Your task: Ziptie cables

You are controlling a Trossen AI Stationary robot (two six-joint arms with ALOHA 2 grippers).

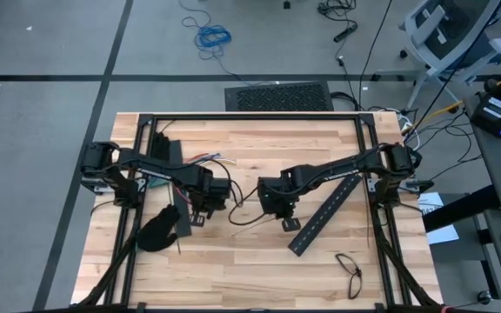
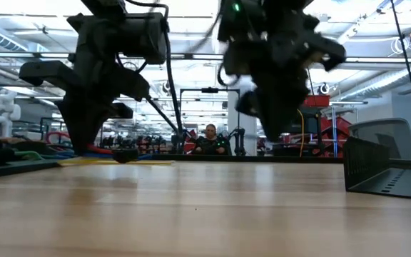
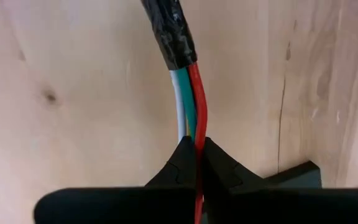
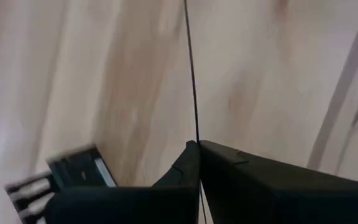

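Left pincer clamps cables lengthwise; right pincer pinches a ziptie running straight ahead.

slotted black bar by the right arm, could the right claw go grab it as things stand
Probably not yet. The slotted black bar lies bare on the table beside the right claw, with nothing over it, but that claw is shut on a thin ziptie; it would have to let that go first.
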